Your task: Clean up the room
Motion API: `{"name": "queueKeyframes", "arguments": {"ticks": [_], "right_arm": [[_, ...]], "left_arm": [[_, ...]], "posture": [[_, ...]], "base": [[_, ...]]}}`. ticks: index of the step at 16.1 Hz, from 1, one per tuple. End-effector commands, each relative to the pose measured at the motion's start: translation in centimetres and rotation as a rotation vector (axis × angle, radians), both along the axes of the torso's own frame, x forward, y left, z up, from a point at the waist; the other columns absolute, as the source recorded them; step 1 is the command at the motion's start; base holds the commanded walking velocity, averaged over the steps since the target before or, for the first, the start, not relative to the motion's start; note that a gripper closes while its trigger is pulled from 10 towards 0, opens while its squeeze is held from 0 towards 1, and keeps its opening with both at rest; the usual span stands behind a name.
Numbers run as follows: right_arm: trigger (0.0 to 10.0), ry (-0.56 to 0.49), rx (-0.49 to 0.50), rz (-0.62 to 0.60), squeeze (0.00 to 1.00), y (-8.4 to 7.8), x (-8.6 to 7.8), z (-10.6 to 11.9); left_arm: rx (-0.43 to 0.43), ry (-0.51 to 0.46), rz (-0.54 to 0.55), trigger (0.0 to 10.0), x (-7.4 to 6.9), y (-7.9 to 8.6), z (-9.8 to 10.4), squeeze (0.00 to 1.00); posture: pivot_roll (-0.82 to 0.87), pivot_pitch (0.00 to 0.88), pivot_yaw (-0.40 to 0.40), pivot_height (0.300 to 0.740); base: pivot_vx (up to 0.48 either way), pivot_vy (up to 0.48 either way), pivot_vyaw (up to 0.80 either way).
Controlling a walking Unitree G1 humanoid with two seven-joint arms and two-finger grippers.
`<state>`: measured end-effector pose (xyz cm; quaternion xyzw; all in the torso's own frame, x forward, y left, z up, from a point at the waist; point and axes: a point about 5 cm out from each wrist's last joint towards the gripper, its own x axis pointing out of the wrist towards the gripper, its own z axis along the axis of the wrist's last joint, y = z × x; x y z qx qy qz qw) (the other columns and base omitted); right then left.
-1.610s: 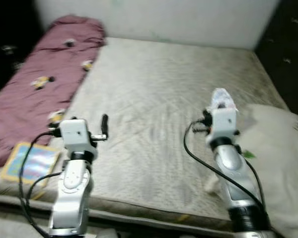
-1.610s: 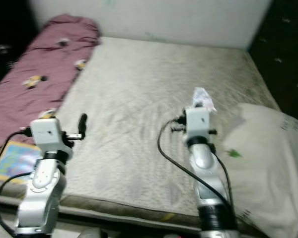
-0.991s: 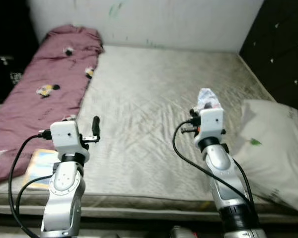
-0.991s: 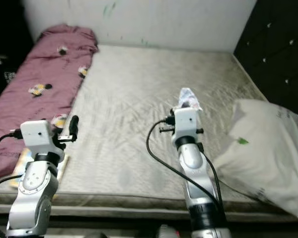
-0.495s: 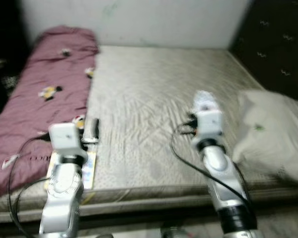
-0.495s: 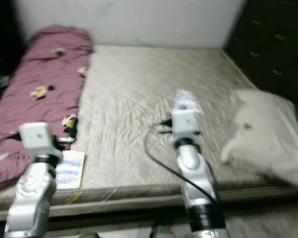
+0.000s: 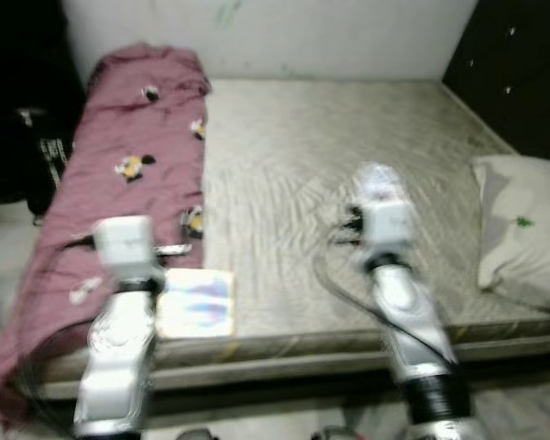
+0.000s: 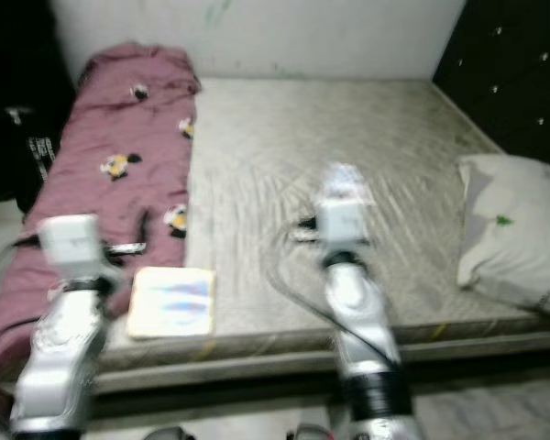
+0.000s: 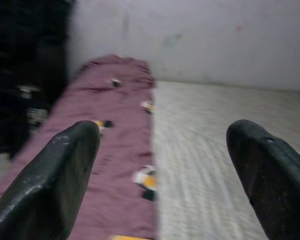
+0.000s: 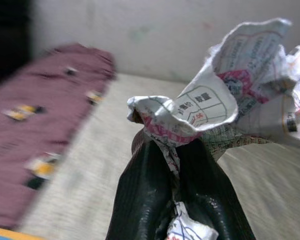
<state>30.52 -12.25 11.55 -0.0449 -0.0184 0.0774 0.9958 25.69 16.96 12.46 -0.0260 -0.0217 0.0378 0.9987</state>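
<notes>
A crumpled printed paper wrapper (image 10: 225, 105) is pinched between the black fingers (image 10: 155, 195) of my right gripper (image 7: 374, 183), which is shut on it above the middle of the mattress. My left gripper (image 9: 160, 165) is open with nothing between its fingers (image 9: 55, 175); it is held over the bed's near left corner, above the maroon blanket. A colourful flat book (image 7: 196, 302) lies on the mattress near the front edge, just right of my left arm (image 7: 121, 312).
The bare grey mattress (image 7: 312, 137) stretches back to a white wall. A maroon blanket (image 7: 128, 174) with cartoon prints runs along its left side. A white pillow (image 7: 522, 229) lies at the right edge. Pale floor and a dark bag (image 7: 37, 147) sit to the left.
The camera has pulled back and turned left: the bed's front edge, the floor and more of the blanket show now. Both arms keep their pose; the right gripper still holds the wrapper.
</notes>
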Motion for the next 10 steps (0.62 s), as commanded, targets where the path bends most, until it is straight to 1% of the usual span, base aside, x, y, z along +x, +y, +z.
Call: {"name": "queueKeyframes", "arguments": {"ticks": [1,3,9,10], "right_arm": [[10.0,-0.019,-0.013,-0.027,0.0,-1.14,0.13,0.45],[10.0,-0.021,-0.012,-0.024,0.0,-1.16,0.21,0.48],[10.0,-0.034,-0.032,0.016,0.0,-0.44,0.28,0.66],[10.0,-0.037,-0.034,0.019,0.0,-0.38,0.27,0.69]], "left_arm": [[-0.022,0.002,-0.029,10.0,0.02,-1.08,-0.04,0.0],[-0.022,0.005,-0.029,10.0,-0.08,-1.15,-0.15,0.0],[-0.02,-0.001,-0.021,10.0,0.07,-0.96,0.01,0.0],[-0.02,0.0,-0.022,10.0,-0.01,-0.98,-0.01,0.0]], "posture": [[-0.03,0.0,-0.007,0.74],[-0.03,0.0,-0.008,0.74],[-0.02,0.0,-0.013,0.74],[-0.02,0.0,-0.011,0.74]], "base": [[0.0,0.469,0.0],[0.0,0.469,0.0],[0.0,0.469,0.0],[0.0,0.469,0.8]]}}
